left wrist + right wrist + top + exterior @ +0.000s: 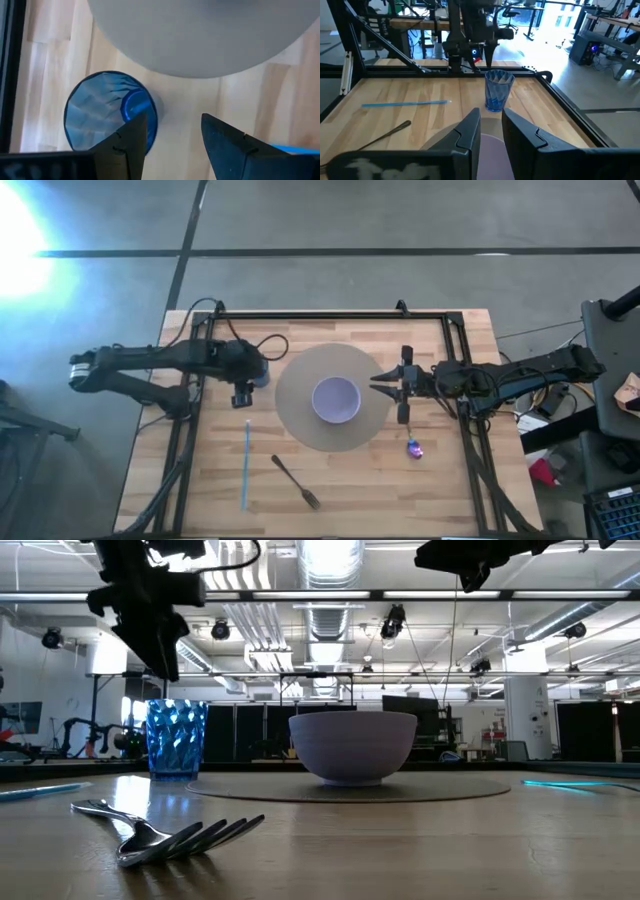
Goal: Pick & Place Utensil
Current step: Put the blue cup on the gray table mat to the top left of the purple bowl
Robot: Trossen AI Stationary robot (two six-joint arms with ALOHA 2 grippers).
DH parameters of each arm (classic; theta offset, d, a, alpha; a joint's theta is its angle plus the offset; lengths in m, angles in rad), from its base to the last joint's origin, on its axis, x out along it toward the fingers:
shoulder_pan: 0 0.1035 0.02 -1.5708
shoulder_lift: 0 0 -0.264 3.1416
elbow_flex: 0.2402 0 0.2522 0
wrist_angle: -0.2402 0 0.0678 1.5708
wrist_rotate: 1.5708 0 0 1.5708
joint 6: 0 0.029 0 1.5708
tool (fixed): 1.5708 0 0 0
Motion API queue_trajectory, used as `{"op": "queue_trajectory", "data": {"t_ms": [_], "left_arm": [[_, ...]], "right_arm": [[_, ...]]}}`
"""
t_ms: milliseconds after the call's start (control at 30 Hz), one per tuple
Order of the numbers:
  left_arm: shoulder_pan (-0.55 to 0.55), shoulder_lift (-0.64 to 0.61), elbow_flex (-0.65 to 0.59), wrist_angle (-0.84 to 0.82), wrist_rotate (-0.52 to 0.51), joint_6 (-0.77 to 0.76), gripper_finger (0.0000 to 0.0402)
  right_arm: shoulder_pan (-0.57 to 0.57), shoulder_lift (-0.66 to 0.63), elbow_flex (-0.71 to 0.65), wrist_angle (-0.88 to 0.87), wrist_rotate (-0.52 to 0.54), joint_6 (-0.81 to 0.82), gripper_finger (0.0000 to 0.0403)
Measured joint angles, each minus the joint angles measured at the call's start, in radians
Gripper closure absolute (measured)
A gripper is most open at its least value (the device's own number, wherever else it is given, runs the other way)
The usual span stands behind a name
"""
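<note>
Fork (296, 482) lies on bare wood at table's near edge, long axis diagonal, tines outward; left gripper (242, 395), fingers slightly parted and empty, hangs nearer than right gripper (383, 383); cup (258, 374) beside it.

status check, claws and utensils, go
Left claw open, beside blue faceted cup. Right claw nearly shut, at grey mat edge. Metal fork untouched on table. Path clear.
</note>
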Motion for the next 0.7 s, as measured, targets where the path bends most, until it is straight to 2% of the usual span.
{"op": "queue_trajectory", "data": {"t_ms": [300, 700], "left_arm": [[0.005, 0.057, 0.000, 0.000, -0.058, 0.002, 0.0223], [0.013, 0.134, 0.000, 0.005, -0.058, 0.001, 0.0223]], "right_arm": [[0.000, 0.000, -0.002, 0.000, 0.000, 0.003, 0.0321], [0.000, 0.000, -0.002, 0.000, 0.000, 0.003, 0.0315]]}}
